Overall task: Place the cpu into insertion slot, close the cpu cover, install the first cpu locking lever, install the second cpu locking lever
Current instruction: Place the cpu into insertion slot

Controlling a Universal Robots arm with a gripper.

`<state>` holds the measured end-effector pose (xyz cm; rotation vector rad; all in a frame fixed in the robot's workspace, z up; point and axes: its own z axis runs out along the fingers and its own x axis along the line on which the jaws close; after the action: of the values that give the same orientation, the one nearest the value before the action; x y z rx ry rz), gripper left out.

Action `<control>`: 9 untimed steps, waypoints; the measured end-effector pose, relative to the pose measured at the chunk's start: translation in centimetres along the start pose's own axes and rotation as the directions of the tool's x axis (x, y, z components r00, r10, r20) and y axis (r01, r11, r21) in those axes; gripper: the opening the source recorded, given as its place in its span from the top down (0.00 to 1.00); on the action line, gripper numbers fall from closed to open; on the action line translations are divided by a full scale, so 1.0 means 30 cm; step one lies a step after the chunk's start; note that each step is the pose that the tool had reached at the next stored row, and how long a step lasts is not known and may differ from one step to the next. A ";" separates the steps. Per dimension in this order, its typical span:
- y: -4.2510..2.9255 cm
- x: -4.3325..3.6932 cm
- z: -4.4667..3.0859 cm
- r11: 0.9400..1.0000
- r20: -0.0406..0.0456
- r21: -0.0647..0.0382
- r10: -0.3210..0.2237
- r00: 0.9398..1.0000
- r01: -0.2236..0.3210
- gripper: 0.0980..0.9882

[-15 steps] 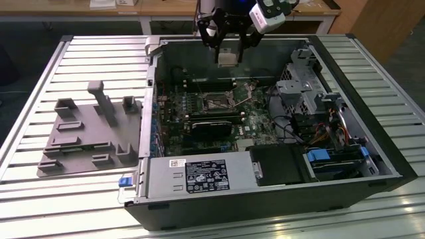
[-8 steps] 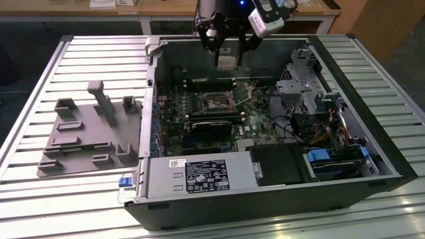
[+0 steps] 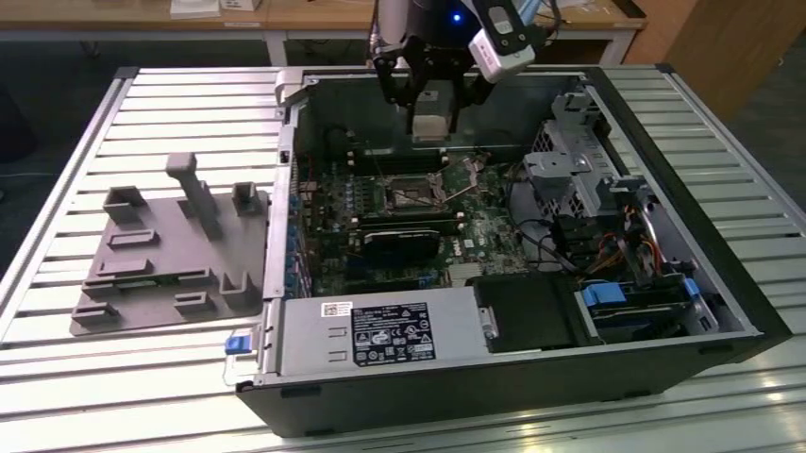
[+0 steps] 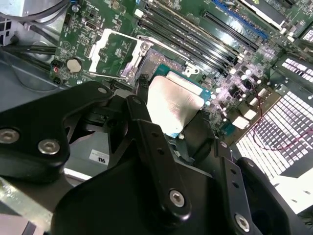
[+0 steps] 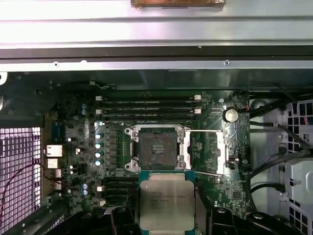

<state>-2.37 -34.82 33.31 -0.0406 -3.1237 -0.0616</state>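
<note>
The jaws pinch the cpu (image 5: pixel 166 203), covering its side edges.

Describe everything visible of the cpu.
The cpu is a flat square chip with a pale grey-silver metal face carrying small print, set on a thin green base that shows at its edges. The claw grips it at two opposite sides and holds it in the air above the motherboard, face towards the first wrist view. It is not yet in the insertion slot, which lies open and empty, and it touches nothing else.

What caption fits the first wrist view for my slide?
The claw holds the silver chip near the empty socket, its cover flipped open.
</note>
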 end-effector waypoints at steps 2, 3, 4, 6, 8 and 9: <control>0.000 0.000 0.011 1.000 0.000 0.000 0.000 1.000 0.000 0.51; -0.001 0.000 0.016 1.000 0.000 0.000 0.000 1.000 0.000 0.51; -0.001 0.000 0.021 1.000 0.000 0.000 0.000 1.000 0.000 0.51; -0.001 -0.001 0.031 1.000 0.000 0.001 0.000 1.000 0.000 0.51; -0.001 -0.001 0.041 1.000 0.001 0.001 0.000 1.000 0.000 0.51; -0.002 -0.001 0.046 1.000 0.001 0.001 0.000 1.000 0.000 0.51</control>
<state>-2.37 -34.81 31.93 -0.0406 -3.1244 -0.0604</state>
